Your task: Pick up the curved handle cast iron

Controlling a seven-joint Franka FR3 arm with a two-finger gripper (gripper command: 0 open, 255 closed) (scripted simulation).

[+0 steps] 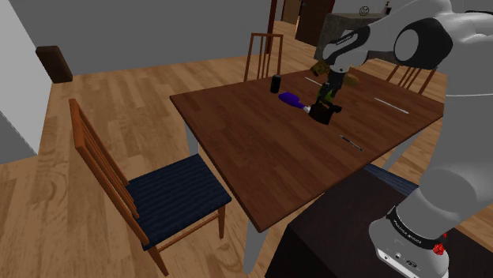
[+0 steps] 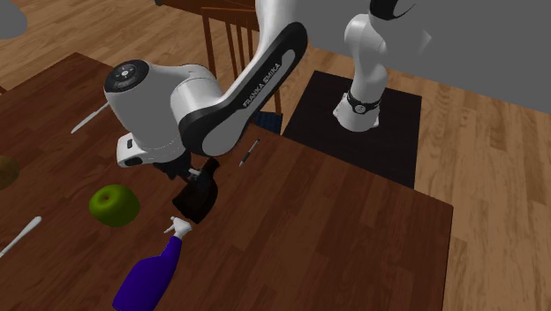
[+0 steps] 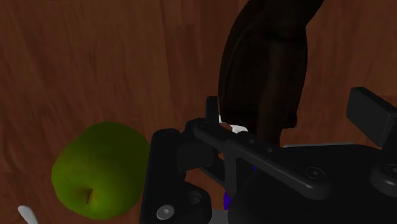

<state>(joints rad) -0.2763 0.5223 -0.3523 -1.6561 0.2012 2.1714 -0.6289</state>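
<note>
Right at the pincer (image 2: 196,201), which is hanging low over the wooden table (image 2: 353,238), the dark cast iron piece with the curved handle (image 3: 262,76) is showing against the tabletop and reaching away from it. Whether the pincer is open, closed or gripping that piece I cannot tell. Just beside the pincer a green apple (image 2: 113,204) is sitting. Near its other side a purple bottle (image 2: 150,278) is lying with its white cap pointing at the pincer. Toward the stand (image 2: 353,132), bare tabletop is stretching to the table's edge, well apart, with a thin utensil (image 2: 249,152) lying between.
</note>
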